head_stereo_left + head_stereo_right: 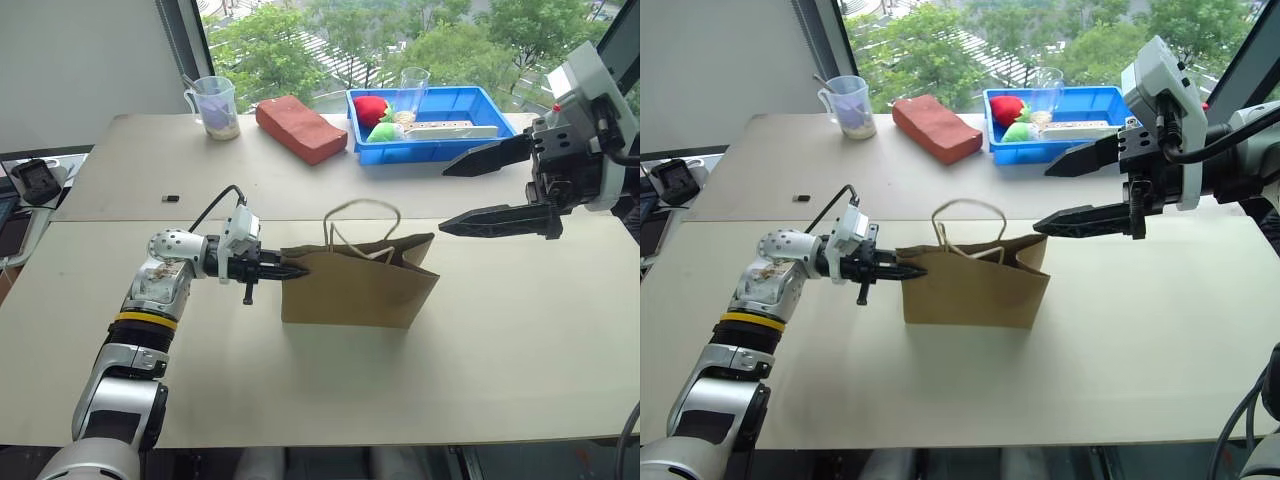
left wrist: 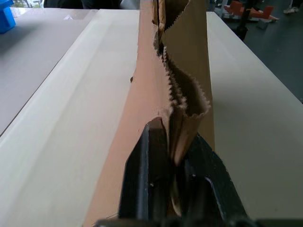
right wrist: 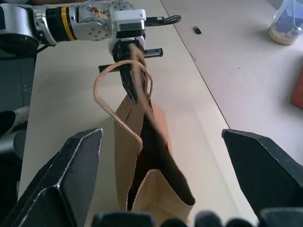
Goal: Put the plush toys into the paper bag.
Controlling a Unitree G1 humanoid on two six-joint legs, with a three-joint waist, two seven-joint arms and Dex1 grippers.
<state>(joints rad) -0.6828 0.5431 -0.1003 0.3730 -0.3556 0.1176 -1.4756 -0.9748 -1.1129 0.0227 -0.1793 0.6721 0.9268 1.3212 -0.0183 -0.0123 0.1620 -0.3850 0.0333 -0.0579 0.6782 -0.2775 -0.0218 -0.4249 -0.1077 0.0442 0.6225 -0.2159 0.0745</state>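
The brown paper bag (image 1: 360,285) stands upright in the middle of the table with its mouth open and its cord handles (image 1: 362,215) raised. My left gripper (image 1: 298,268) reaches in level from the left and is shut on the left end of the bag's serrated rim (image 2: 187,101). My right gripper (image 1: 443,201) hovers above and to the right of the bag, pointing left, open with nothing between its fingers (image 3: 71,179). In the right wrist view the bag's dark inside (image 3: 161,161) is in sight. The plush toys are in the blue bin.
At the back stand a blue bin (image 1: 470,145) with a red soft item (image 1: 372,108), a green one (image 1: 385,130) and a clear glass (image 1: 412,90). A reddish brick-shaped block (image 1: 300,128) and a measuring cup (image 1: 215,105) are beside it. A small black piece (image 1: 171,198) lies back left.
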